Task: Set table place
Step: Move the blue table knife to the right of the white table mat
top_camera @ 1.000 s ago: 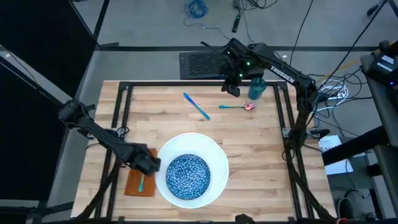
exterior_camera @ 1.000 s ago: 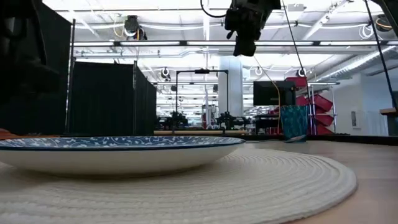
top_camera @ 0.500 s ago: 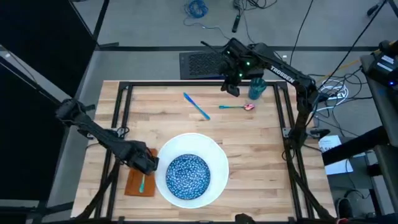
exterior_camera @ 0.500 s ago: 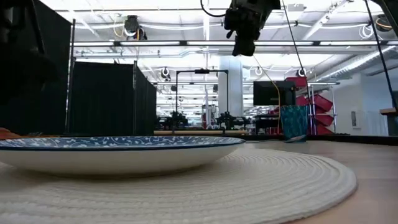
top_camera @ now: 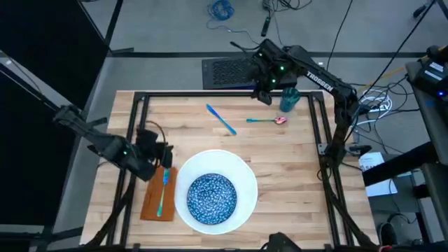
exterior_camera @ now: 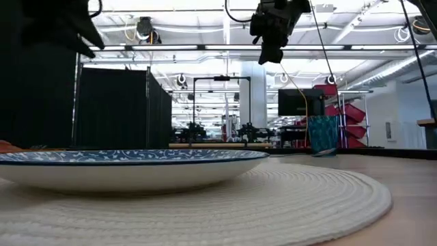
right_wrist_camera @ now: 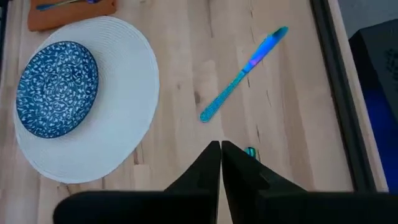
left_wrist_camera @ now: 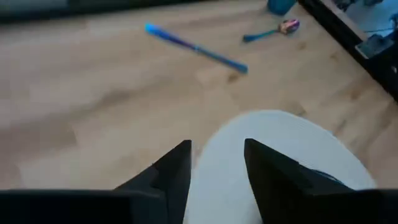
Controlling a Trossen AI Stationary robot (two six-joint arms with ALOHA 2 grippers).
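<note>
White placemat [top_camera: 241, 175] holds the blue bowl [top_camera: 211, 197].
Left gripper [top_camera: 162, 154] (fingers parted, empty) hangs beside it; right gripper [top_camera: 265, 96], closed, far off.

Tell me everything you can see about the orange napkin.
The orange napkin is a folded rectangle of cloth lying flat on the table, beside the white round mat that carries the blue bowl. A light-blue utensil rests lengthwise on it. The left claw hangs over its far end, open and empty.
</note>
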